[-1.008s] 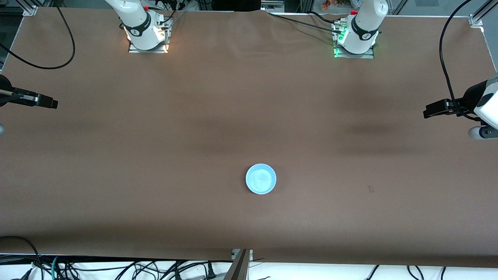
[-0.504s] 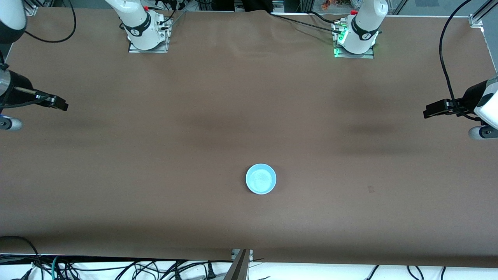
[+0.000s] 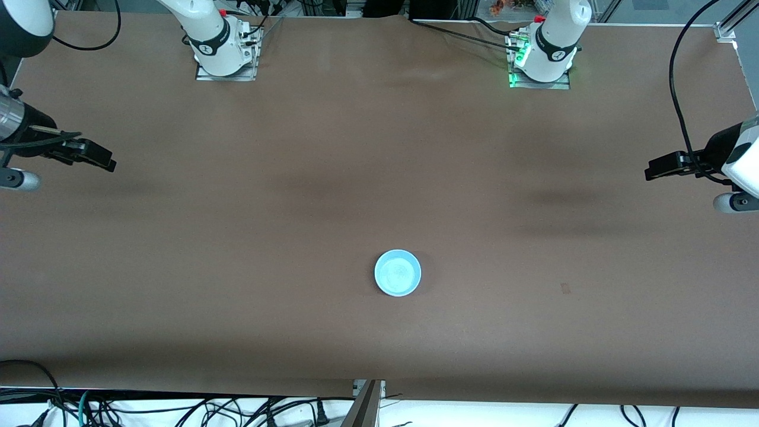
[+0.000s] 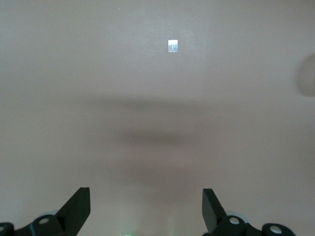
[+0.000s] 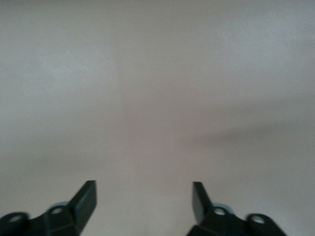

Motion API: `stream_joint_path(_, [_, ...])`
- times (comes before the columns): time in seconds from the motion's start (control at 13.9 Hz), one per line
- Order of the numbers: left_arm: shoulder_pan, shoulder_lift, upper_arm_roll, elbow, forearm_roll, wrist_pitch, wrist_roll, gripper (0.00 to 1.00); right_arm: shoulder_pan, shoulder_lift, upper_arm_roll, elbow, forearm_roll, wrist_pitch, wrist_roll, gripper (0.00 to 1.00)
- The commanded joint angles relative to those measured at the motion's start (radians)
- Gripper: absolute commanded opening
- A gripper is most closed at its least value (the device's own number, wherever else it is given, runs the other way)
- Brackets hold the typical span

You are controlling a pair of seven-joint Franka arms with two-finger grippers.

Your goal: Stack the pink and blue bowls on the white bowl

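A light blue bowl [image 3: 398, 272] sits upright on the brown table near its middle, toward the front camera. The pink bowl and the white bowl are hidden or out of view. My right gripper [image 3: 107, 161] hangs over the table at the right arm's end, far from the bowl. In the right wrist view it [image 5: 144, 196] is open over bare brown cloth, with nothing between its jaws. My left gripper [image 3: 650, 172] waits over the left arm's end of the table. In the left wrist view it [image 4: 146, 204] is open and empty.
The table [image 3: 237, 237] is covered in brown cloth. A small tape patch [image 3: 565, 288] lies on it toward the left arm's end, and shows in the left wrist view [image 4: 173, 45]. Cables [image 3: 178, 409] lie along the table edge nearest the front camera.
My right arm has moved in from the table's end toward the middle, and its jaws have spread apart. The left arm and the blue bowl have not moved.
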Motion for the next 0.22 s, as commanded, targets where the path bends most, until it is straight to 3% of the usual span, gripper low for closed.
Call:
stream_joint_path(0.0, [0.0,0.0,0.001,-0.006,0.011,0.003,-0.003,1.0,0.022,0.017,-0.027,0.035,0.022,0.0,-0.019,1.0])
stream_joint_path(0.14, [-0.003,0.0,0.001,-0.006,0.011,0.003,-0.003,1.0,0.022,0.019,-0.026,0.035,0.021,-0.007,-0.021,1.0])
